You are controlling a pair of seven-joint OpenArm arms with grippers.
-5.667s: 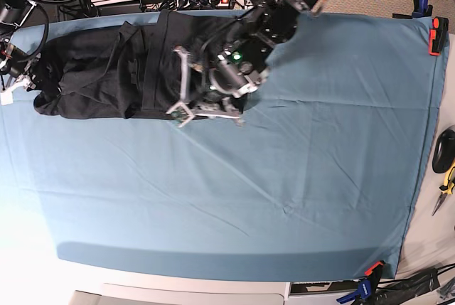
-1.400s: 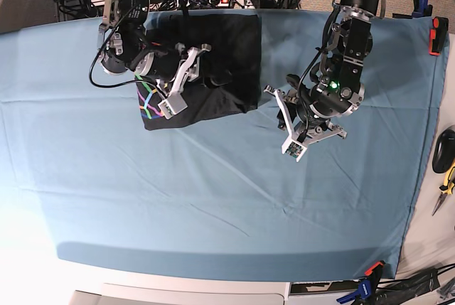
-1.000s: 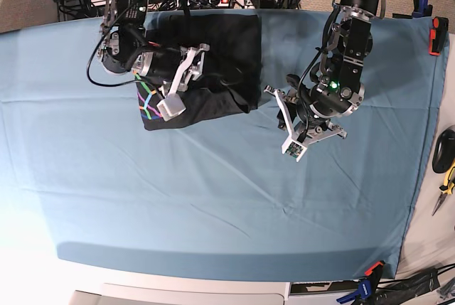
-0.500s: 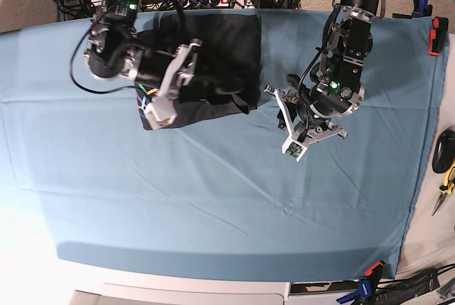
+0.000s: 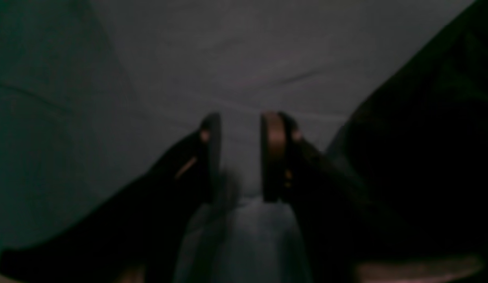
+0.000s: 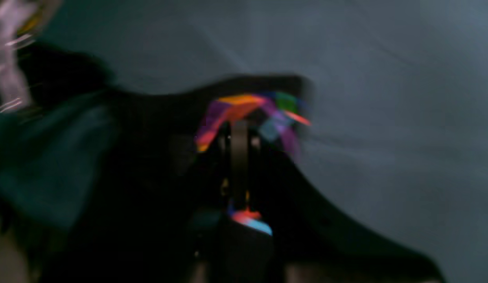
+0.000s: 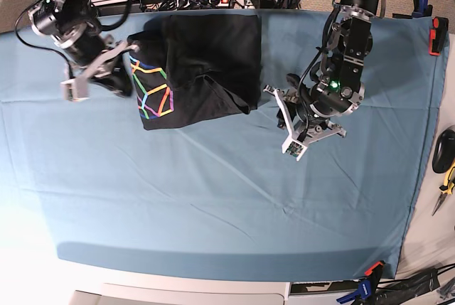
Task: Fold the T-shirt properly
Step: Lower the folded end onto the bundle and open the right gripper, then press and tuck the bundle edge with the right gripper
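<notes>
The black T-shirt [image 7: 202, 63] lies folded into a rough rectangle near the far edge of the bench [image 7: 213, 198], left of the middle in the base view, on the blue table cloth [image 7: 178, 177]. A flap at its left end is turned up, showing the rainbow line print [image 7: 151, 90].

The right claw [image 7: 75, 86] sits off the shirt's left end, over the cloth, and its fingers are clenched together. In the right wrist view, which is blurred, the claw [image 6: 240, 137] points at the coloured print [image 6: 251, 114], with black fabric spread around and under it; whether cloth is pinched between the fingers cannot be told.

The left claw [image 7: 284, 124] hangs over bare cloth just to the right of the shirt's right edge, apart from it. Its wrist view is dark, yet the two fingers [image 5: 273, 157] stand parted, released, with only table cloth [image 5: 236, 70] between them and a dark mass of shirt [image 5: 424, 157] at the right.
</notes>
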